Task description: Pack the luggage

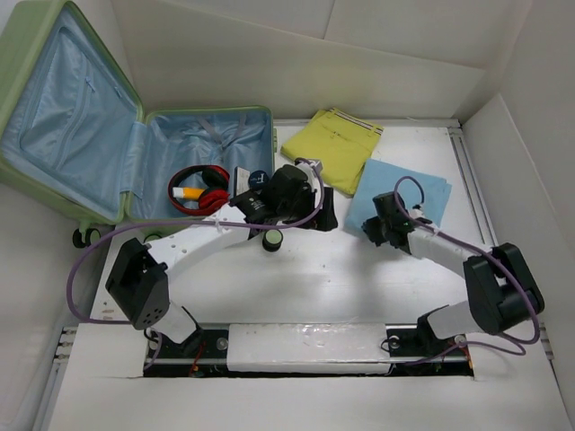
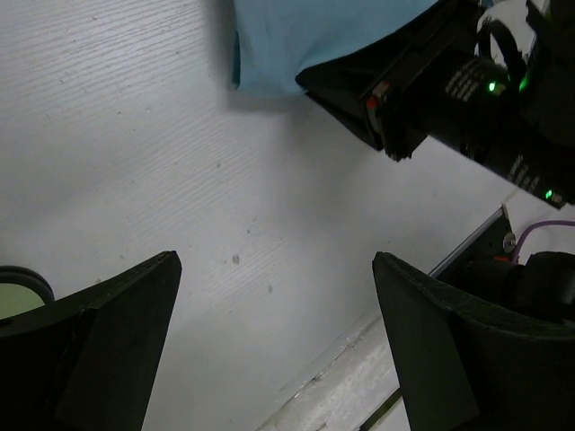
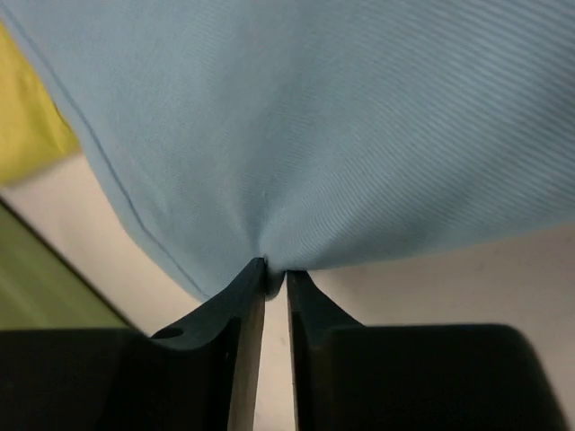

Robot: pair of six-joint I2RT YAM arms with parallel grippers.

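Observation:
The luggage [image 1: 54,117] lies open at the back left, pale green with light blue lining. Red headphones [image 1: 199,187] and a dark labelled item [image 1: 252,180] rest in its lower half. On the table to the right lies a folded light blue cloth [image 1: 409,190]. My right gripper [image 1: 370,229] is at its near left edge. In the right wrist view the gripper [image 3: 275,275] is shut, pinching a fold of the blue cloth [image 3: 314,135]. My left gripper [image 2: 277,269] hangs open over bare table between the luggage and the cloth, with nothing between its fingers.
A yellow folded cloth [image 1: 337,144] lies behind the blue one, next to the luggage's right wall. White walls close in the table at the back and right. A metal rail runs along the near edge [image 1: 305,346] by the arm bases.

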